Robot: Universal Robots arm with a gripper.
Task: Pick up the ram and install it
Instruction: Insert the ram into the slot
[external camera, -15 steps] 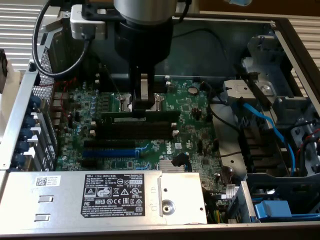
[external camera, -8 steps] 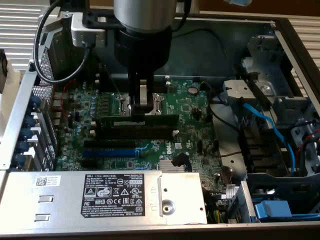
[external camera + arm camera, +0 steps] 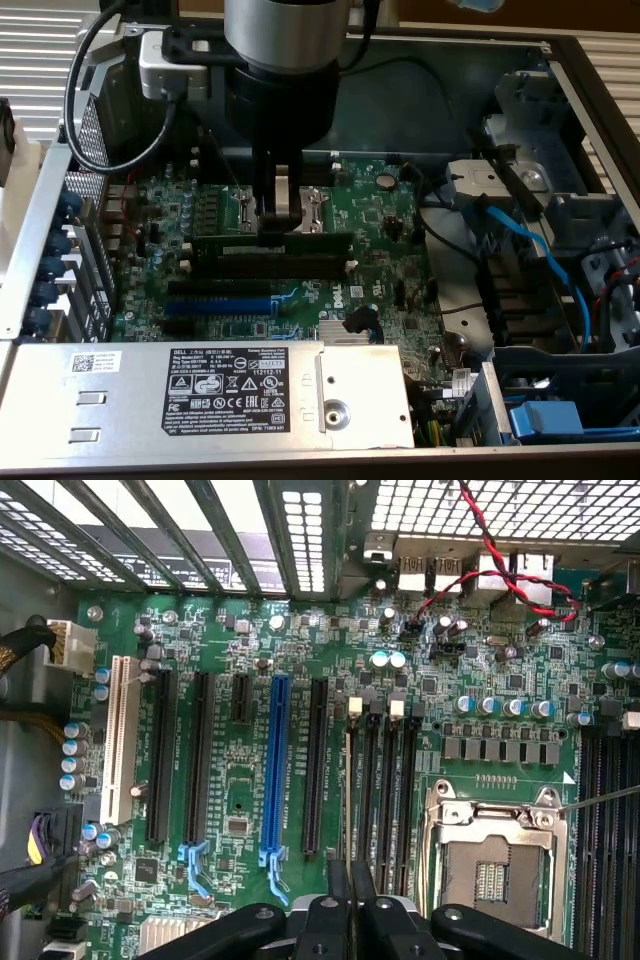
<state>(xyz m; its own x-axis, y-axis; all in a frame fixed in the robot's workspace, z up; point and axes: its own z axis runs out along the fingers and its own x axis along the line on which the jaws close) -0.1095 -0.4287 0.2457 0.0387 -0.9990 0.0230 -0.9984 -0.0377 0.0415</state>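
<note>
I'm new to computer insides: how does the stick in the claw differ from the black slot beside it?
The ram is dark green; the black slot is plain black with a white end clip. The ram stands on edge, pinched by the claw; the slot lies empty. Both are long, thin and parallel.
</note>
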